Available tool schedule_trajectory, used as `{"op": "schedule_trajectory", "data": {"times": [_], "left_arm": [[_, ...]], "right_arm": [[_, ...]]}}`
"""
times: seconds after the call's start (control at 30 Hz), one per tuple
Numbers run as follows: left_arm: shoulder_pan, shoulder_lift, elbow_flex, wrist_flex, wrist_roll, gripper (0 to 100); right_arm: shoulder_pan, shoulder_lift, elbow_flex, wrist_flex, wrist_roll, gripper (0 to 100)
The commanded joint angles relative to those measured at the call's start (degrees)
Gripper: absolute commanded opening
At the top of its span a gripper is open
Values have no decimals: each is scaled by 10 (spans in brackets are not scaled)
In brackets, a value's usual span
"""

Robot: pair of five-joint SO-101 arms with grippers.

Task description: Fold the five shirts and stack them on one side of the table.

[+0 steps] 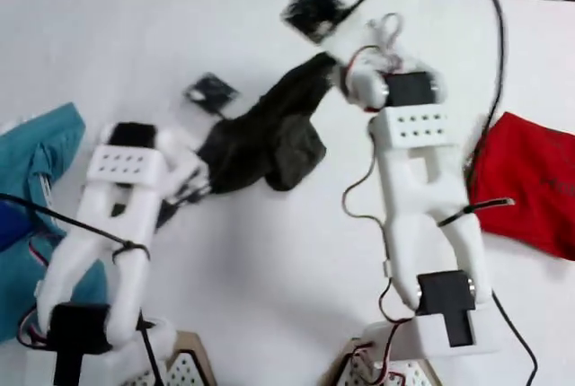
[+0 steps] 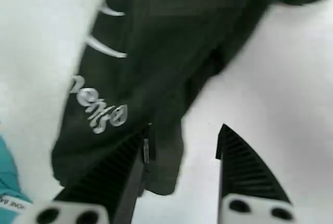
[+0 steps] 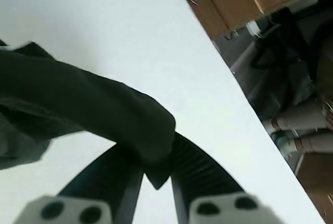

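The black shirt [image 1: 265, 139] lies crumpled at the middle of the white table [image 1: 269, 260], one end clamped in the right gripper [image 3: 153, 153], the other just beside the left gripper [image 2: 186, 127], whose fingers stand apart, with a teal shirt [image 1: 40, 162] and a red shirt [image 1: 530, 179] at opposite edges.

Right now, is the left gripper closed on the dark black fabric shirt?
No, the left gripper is open, white table showing between its jaws.
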Motion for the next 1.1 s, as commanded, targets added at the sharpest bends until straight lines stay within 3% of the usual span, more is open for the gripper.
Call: {"op": "schedule_trajectory", "data": {"times": [0.0, 0.17, 0.3, 0.43, 0.77, 1.07], "left_arm": [[-35, -7, 35, -74, -16, 215], [-39, 98, 51, -147, -16, 211], [-53, 202, -6, -171, -11, 189], [-59, 270, -107, -108, -11, 15], [-125, 290, -360, 54, 29, 23], [-135, 288, -496, 284, 27, 42]], "right_arm": [[53, -4, -31, -27, 3, 20], [75, -4, -31, -42, 0, 20], [75, -3, -29, -42, 0, 20], [77, -2, -27, -42, 2, 20], [77, -2, -27, -41, 3, 20], [73, 22, -31, -42, 3, 20]]}}
